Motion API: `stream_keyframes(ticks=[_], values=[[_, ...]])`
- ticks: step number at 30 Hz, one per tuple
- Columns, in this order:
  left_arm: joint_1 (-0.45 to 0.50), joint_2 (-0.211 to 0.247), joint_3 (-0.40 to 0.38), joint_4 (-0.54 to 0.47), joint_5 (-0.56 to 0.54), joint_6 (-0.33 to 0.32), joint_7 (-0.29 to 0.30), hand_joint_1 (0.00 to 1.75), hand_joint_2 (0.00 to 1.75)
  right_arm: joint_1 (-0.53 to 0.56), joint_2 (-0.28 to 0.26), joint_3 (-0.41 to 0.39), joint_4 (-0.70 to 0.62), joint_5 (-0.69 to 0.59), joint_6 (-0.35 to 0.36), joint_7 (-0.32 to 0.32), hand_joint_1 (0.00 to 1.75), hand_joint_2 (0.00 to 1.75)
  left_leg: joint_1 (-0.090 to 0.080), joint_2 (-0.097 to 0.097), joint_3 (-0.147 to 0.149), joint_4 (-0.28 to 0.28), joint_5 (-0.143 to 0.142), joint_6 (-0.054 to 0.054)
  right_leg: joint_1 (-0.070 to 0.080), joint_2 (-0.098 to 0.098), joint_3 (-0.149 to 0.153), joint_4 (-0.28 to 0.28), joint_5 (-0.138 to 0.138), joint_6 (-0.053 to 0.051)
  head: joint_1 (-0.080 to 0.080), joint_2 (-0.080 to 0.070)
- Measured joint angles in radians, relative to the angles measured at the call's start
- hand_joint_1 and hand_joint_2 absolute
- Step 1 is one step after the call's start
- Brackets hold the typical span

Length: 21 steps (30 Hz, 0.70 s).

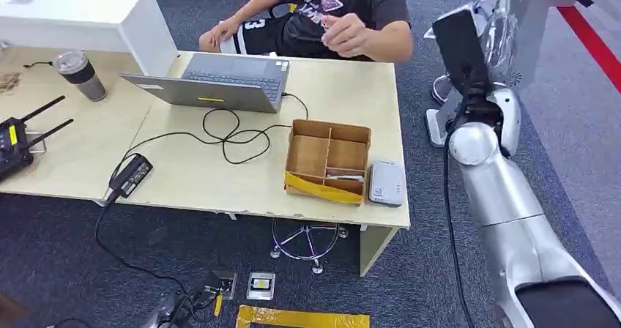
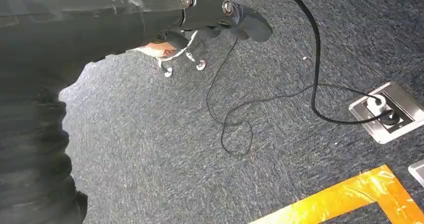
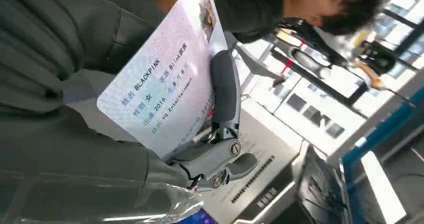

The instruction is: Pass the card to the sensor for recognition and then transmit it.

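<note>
The card [image 3: 165, 84], a pale printed ID, is gripped in the right hand [image 3: 220, 134], raised near the seated person [image 1: 329, 13] beyond the table [image 1: 220, 174], while the left hand [image 2: 220, 19] hangs over the carpet, fingers open, holding nothing.

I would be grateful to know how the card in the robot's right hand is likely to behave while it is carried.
The card looks flat and unbent though the right hand grips it near one edge, so it is probably stiff. It appears thin, so likely light. Its surface looks smooth and glossy, so it might slip from the grey fingers.
</note>
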Motion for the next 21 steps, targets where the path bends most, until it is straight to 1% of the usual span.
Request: stream_keyframes(ticks=[4, 6, 10, 12, 14, 17, 21], values=[[-0.001, -0.002, 0.0, 0.0, -0.005, -0.004, 0.0, 0.0, 1.75, -0.04, 0.003, 0.001, -0.05, 0.032, 0.027, -0.006, 1.75, 1.75, 0.0, 0.0, 0.0, 0.0, 0.0, 0.0, 0.0, 0.0, 0.0, 0.0, 0.0, 0.0, 0.0, 0.0], [-0.004, -0.005, 0.0, 0.0, -0.009, -0.007, 0.0, 0.0, 1.75, -0.074, 0.013, 0.003, -0.053, 0.054, 0.042, -0.014, 1.75, 1.75, 0.0, 0.0, 0.0, 0.0, 0.0, 0.0, 0.0, 0.0, 0.0, 0.0, 0.0, 0.0, 0.0, 0.0], [-0.016, -0.013, 0.0, 0.0, -0.016, -0.01, 0.0, 0.0, 1.75, -0.141, 0.051, 0.011, -0.05, 0.099, 0.069, -0.048, 1.75, 1.75, 0.0, 0.0, -0.001, 0.0, 0.0, 0.0, 0.0, 0.0, 0.0, 0.001, 0.0, 0.0, 0.0, 0.0], [-0.022, -0.017, 0.0, 0.0, -0.017, -0.01, -0.001, 0.0, 1.75, -0.178, 0.079, 0.026, -0.039, 0.126, 0.098, -0.063, 1.75, 1.75, 0.0, 0.0, -0.001, 0.0, 0.0, 0.0, 0.0, 0.0, 0.0, 0.001, 0.0, 0.0, 0.0, 0.0], [-0.031, -0.023, 0.0, 0.0, -0.016, -0.01, -0.004, 0.0, 1.75, -0.219, 0.116, 0.048, -0.003, 0.165, 0.131, -0.061, 1.75, 1.75, 0.0, 0.0, -0.001, 0.0, 0.0, 0.0, 0.0, 0.0, -0.001, 0.001, 0.0, 0.0, 0.0, 0.0], [-0.044, -0.032, 0.0, 0.0, -0.016, -0.01, -0.01, 0.0, 1.75, -0.267, 0.177, 0.088, 0.079, 0.236, 0.16, -0.03, 1.75, 1.75, 0.001, -0.001, -0.001, 0.0, 0.0, 0.0, 0.001, -0.001, -0.001, 0.001, 0.0, -0.001, 0.0, 0.0], [-0.053, -0.04, 0.0, 0.0, -0.019, -0.013, -0.011, 0.0, 1.75, -0.291, 0.23, 0.135, 0.187, 0.295, 0.186, 0.006, 1.75, 1.75, 0.001, -0.001, -0.001, 0.0, 0.0, -0.001, 0.001, -0.001, 0.0, 0.001, 0.0, -0.001, 0.0, 0.0]])
